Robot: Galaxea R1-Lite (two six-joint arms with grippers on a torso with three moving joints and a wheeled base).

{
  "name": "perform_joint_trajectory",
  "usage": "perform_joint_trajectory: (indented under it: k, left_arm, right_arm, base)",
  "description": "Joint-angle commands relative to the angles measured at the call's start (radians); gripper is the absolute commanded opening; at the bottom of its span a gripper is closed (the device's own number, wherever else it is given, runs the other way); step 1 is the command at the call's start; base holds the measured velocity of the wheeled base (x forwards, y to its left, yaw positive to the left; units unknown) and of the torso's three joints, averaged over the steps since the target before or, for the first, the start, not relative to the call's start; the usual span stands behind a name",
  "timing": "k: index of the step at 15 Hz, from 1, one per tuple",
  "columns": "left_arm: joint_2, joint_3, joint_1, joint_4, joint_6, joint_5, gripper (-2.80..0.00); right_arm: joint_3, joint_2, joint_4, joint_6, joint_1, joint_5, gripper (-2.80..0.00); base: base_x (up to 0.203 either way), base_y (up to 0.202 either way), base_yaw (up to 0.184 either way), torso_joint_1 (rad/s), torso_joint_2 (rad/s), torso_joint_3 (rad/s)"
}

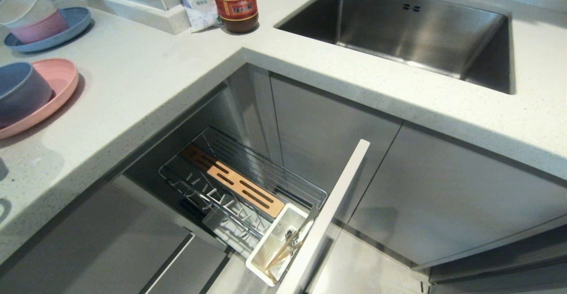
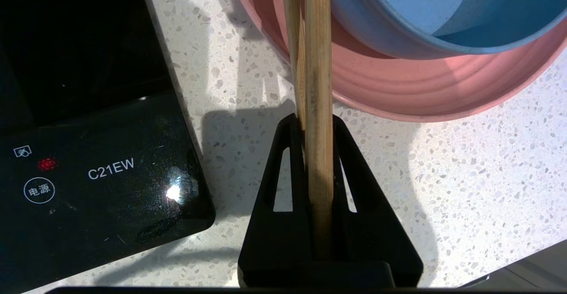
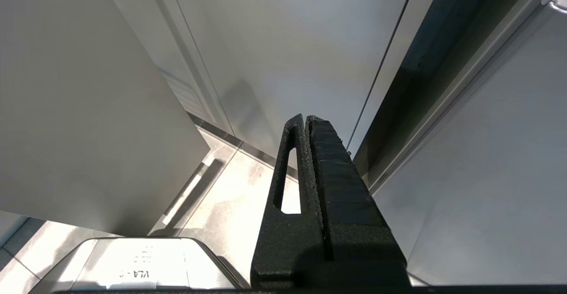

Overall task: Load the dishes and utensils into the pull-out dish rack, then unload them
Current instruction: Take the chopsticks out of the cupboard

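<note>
Left gripper clamped on chopsticks, sticks side by side, over pink plate; watch slip or snag on blue bowl. Right gripper closed, empty, parked low by cabinets.

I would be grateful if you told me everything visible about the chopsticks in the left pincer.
The chopsticks are two slim sticks of light, grained wood, lying side by side and nearly parallel. The left pincer is shut on them, its black fingers pressing from both sides. They hang over the speckled counter, their far part crossing the rim of the pink plate that holds the blue bowl. Their tips are out of view.
</note>
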Motion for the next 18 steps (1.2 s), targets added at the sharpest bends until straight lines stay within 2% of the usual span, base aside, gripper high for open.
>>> perform_joint_trajectory:
  k: [1,9,10,18]
  left_arm:
    - [0.000,0.004,0.002,0.007,-0.002,-0.001,-2.80]
    - [0.002,0.011,0.002,0.007,-0.001,-0.001,-2.80]
    - [0.002,0.010,0.002,0.007,-0.001,-0.001,0.00]
    - [-0.004,0.007,0.005,0.005,-0.002,0.001,0.00]
  right_arm:
    - [0.002,-0.004,-0.001,0.000,0.000,0.000,-2.80]
    - [0.002,-0.004,0.000,0.000,0.001,0.000,-2.80]
    - [0.002,-0.004,0.000,0.000,0.001,0.000,-2.80]
    - [0.002,-0.004,-0.001,0.000,0.001,0.000,-2.80]
  base:
    - [0.000,0.000,0.000,0.000,0.00,0.000]
    - [0.000,0.000,0.000,0.000,0.00,0.000]
    - [0.000,0.000,0.000,0.000,0.00,0.000]
    - [0.000,0.000,0.000,0.000,0.00,0.000]
